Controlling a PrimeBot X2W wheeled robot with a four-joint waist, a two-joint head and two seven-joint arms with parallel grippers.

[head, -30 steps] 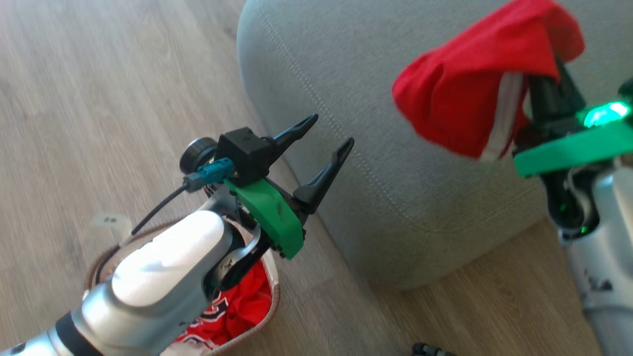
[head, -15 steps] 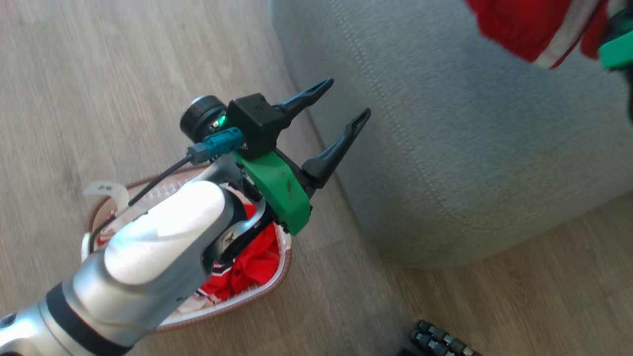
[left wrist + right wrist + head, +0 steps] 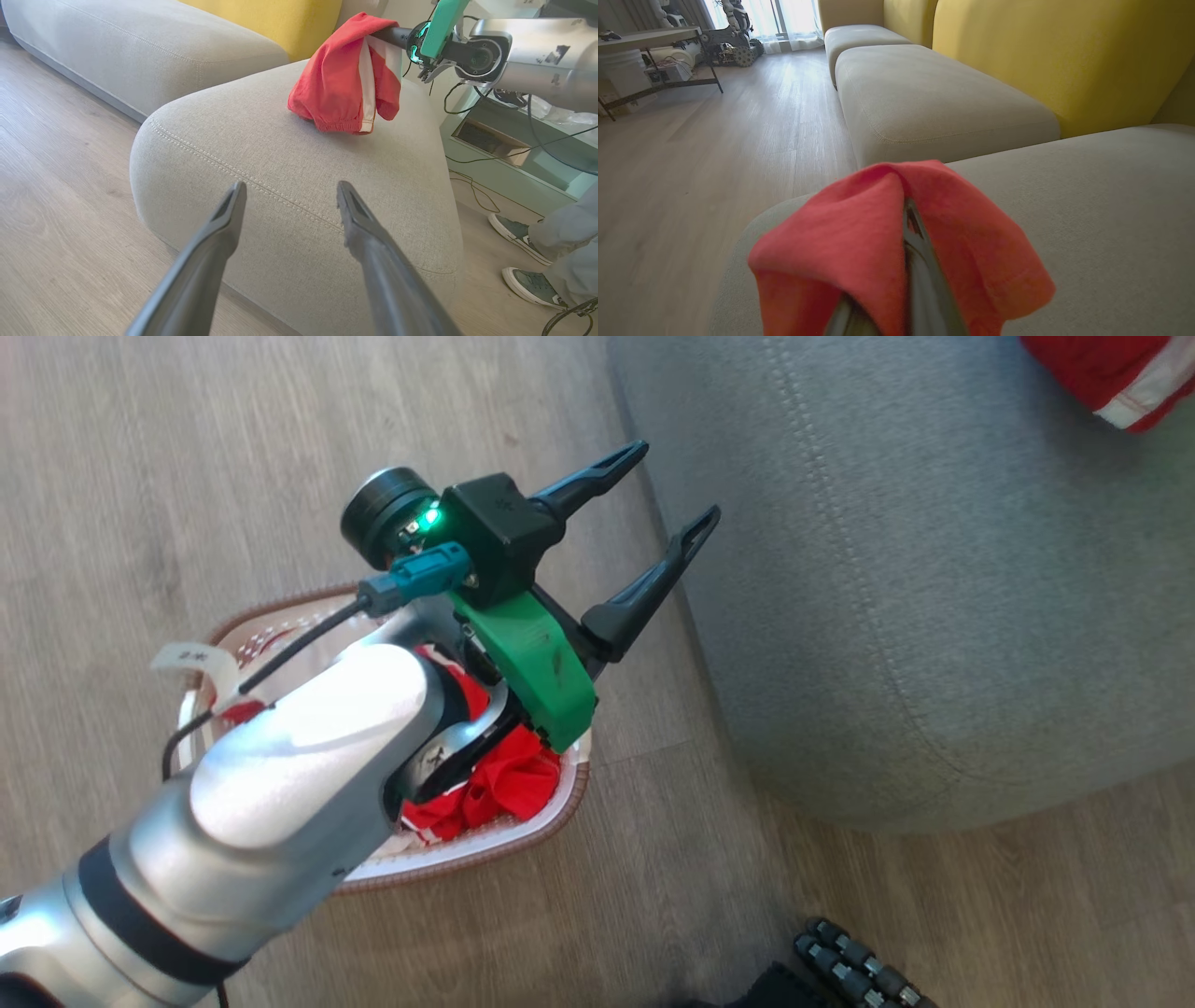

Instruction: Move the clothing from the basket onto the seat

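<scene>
My left gripper point(image 3: 674, 485) hangs open and empty above the floor, between the basket point(image 3: 551, 817) and the grey seat point(image 3: 915, 588). Its two fingers point(image 3: 219, 233) point at the seat's point(image 3: 261, 154) front corner. More red clothing point(image 3: 504, 779) lies in the basket under my left forearm. My right gripper point(image 3: 908, 219) is shut on a red garment point(image 3: 859, 228) with a white stripe, which drapes over its fingers. In the left wrist view that garment point(image 3: 343, 84) hangs from the right gripper, its lower edge at the seat's top. A corner of the garment point(image 3: 1116, 373) shows at the head view's top right.
Wood floor point(image 3: 187, 457) surrounds the basket. A second grey cushion point(image 3: 924, 98) and yellow backrests point(image 3: 1045, 56) lie beyond. A person's shoes point(image 3: 518, 233) stand to the right of the seat, near cables and a low shelf point(image 3: 495, 144). A dark ribbed object point(image 3: 859, 971) lies on the floor.
The head camera has swung, sliding the seat and the right gripper toward the top right and bringing more of the basket into view. Both grippers keep their states.
</scene>
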